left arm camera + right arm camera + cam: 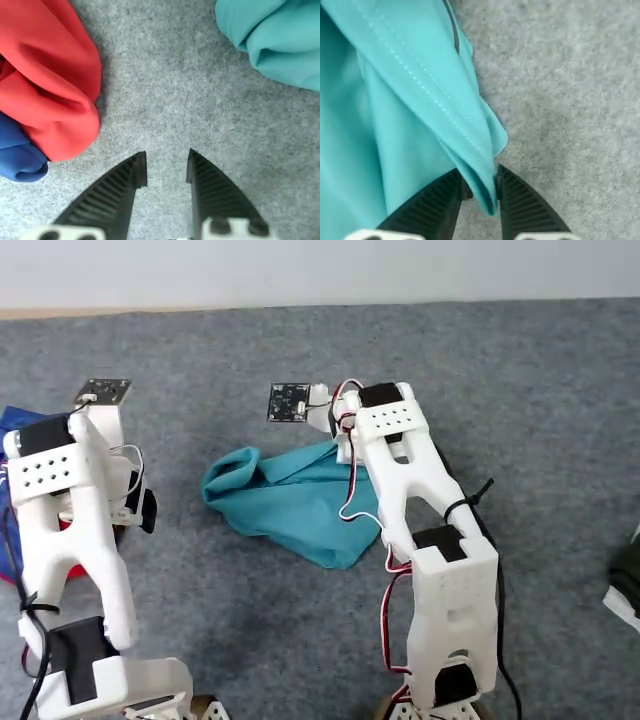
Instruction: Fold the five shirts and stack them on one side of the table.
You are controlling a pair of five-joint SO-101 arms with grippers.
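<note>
A teal shirt [290,505] lies crumpled in the middle of the grey carpeted table. My right gripper [479,182] is shut on a folded hem of the teal shirt [395,125], which drapes up and away from the fingers. In the high view the right arm [400,470] stands over the shirt's right edge. My left gripper [165,167] is open above bare carpet, with nothing between its fingers. A rolled red shirt [50,85] lies on one side of it with a blue shirt [20,155] beneath, and the teal shirt [275,40] lies across from them.
The blue shirt [12,422] reaches the table's left edge, partly under the left arm [70,500]. A dark garment [628,580] pokes in at the right edge. Open carpet [540,420] stretches across the back and right.
</note>
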